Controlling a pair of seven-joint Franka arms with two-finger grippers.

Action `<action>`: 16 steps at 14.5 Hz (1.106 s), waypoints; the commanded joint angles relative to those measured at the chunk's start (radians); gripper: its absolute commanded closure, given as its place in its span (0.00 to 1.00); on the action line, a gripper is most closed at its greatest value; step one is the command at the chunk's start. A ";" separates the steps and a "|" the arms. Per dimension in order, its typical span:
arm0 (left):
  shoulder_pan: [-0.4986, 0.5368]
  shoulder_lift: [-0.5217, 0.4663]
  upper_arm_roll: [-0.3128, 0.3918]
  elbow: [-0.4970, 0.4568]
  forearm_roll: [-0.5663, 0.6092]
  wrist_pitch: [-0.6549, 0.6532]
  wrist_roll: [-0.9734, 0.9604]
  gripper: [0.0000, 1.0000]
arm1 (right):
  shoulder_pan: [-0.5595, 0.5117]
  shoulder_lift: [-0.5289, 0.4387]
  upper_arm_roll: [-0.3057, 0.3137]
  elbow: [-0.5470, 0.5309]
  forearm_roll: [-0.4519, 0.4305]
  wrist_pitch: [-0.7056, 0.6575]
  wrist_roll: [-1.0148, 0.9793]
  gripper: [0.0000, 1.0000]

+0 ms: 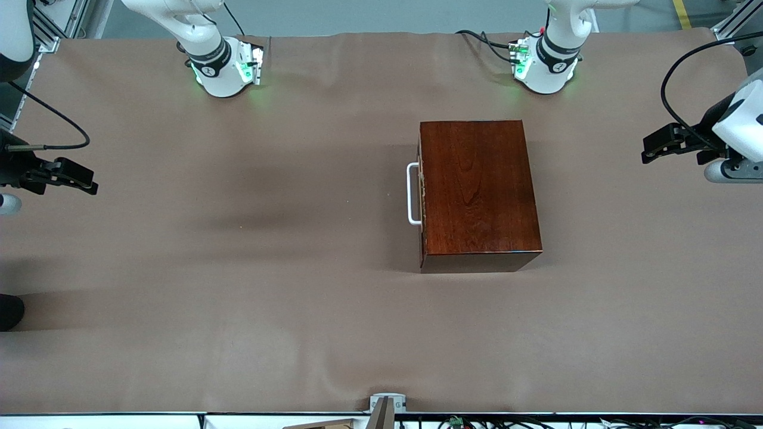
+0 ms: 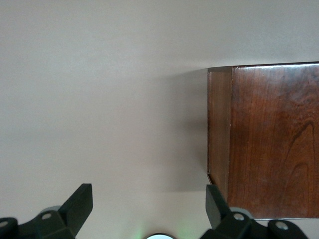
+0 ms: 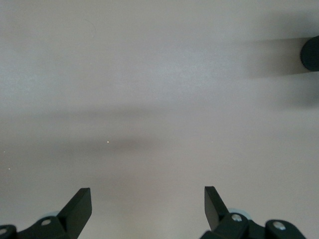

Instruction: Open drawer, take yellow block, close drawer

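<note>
A glossy dark reddish-brown wooden box (image 1: 478, 189) stands on the table, somewhat toward the left arm's end. Its drawer (image 1: 422, 199) is pushed fully in, and the white U-shaped handle (image 1: 411, 194) faces the right arm's end. The yellow block is hidden. My left gripper (image 1: 653, 147) hangs open over the table's edge at the left arm's end, well apart from the box. In the left wrist view that gripper (image 2: 148, 194) is empty, with the box's back corner (image 2: 271, 139) beside it. My right gripper (image 1: 86, 179) waits open and empty (image 3: 147, 195) over the other end.
A brown cover (image 1: 238, 268) spreads over the whole table. Both arm bases (image 1: 223, 65) (image 1: 545, 62) stand along the edge farthest from the front camera. A metal clamp (image 1: 386, 406) sits at the nearest edge. A dark round object (image 3: 311, 54) shows in the right wrist view.
</note>
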 commanded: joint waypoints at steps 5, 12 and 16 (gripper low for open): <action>-0.016 0.025 -0.011 0.033 0.006 -0.006 -0.070 0.00 | 0.000 -0.027 0.001 -0.025 -0.013 0.002 -0.001 0.00; -0.103 0.104 -0.025 0.093 0.001 0.010 -0.313 0.00 | 0.000 -0.027 0.003 -0.025 -0.013 0.002 -0.001 0.00; -0.174 0.133 -0.025 0.095 0.003 0.051 -0.439 0.00 | 0.000 -0.027 0.001 -0.025 -0.015 0.002 -0.001 0.00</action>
